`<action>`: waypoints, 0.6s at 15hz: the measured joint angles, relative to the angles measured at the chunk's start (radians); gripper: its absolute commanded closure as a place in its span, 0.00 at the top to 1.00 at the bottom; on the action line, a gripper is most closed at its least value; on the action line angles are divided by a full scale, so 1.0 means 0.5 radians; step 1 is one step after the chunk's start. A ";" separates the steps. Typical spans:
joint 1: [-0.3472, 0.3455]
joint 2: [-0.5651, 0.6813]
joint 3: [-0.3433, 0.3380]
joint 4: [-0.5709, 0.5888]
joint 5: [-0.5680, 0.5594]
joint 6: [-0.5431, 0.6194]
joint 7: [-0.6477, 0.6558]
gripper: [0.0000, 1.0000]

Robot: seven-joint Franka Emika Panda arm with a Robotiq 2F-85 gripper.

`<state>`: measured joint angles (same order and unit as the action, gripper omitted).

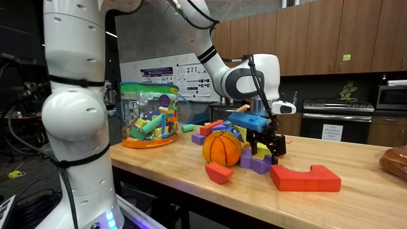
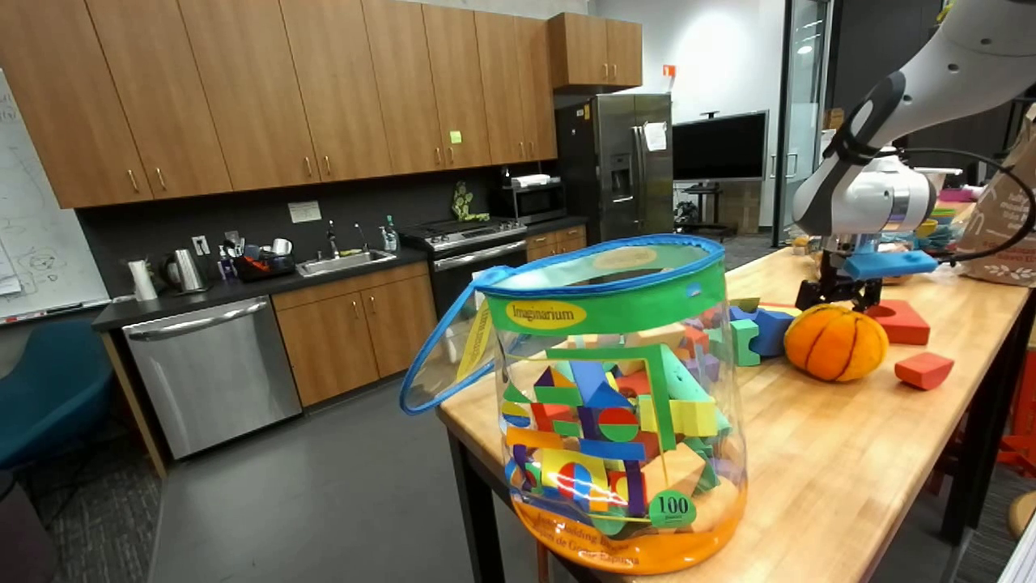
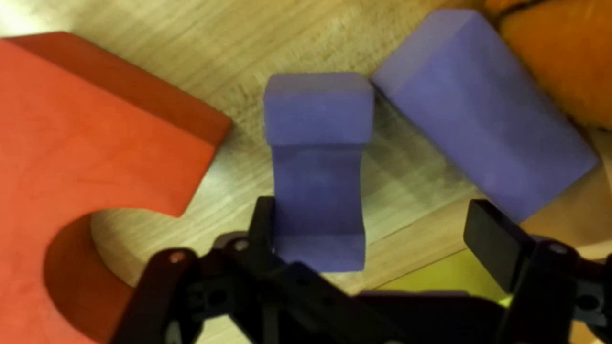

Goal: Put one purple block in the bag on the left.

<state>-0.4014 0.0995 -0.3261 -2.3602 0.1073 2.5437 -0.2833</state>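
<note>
A notched purple block (image 3: 318, 186) lies on the table in the wrist view and also shows in an exterior view (image 1: 260, 166). A plain purple block (image 3: 483, 110) lies beside it, nearer the orange ball. Another purple block (image 1: 198, 139) lies farther back. My gripper (image 3: 377, 234) is open, low over the table. Its left finger is at the notched block's left side; I cannot tell if they touch. Its right finger is apart from that block, close to the plain one. The clear bag (image 2: 639, 308) with a green band stands at the table's end, lid open, holding blocks; both exterior views show it (image 1: 149, 87).
An orange ball (image 1: 221, 149) sits beside the purple blocks. A red arch block (image 1: 305, 178) and a red half-round block (image 1: 218, 172) lie near the front edge. A yellow block (image 3: 440, 274) is by the gripper. More blocks pile behind the ball. Bread (image 1: 394, 162) lies far right.
</note>
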 measured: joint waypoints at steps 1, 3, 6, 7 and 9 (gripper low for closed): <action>0.000 0.001 0.000 -0.002 0.000 -0.011 0.001 1.00; -0.002 0.006 -0.001 -0.002 0.000 -0.024 0.015 0.73; -0.004 0.015 -0.010 -0.001 0.000 -0.028 0.049 0.53; -0.005 0.022 -0.016 0.003 0.000 -0.028 0.064 0.45; -0.009 0.042 -0.030 0.016 0.000 -0.024 0.094 0.29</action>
<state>-0.4056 0.1207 -0.3413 -2.3521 0.1074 2.5319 -0.2363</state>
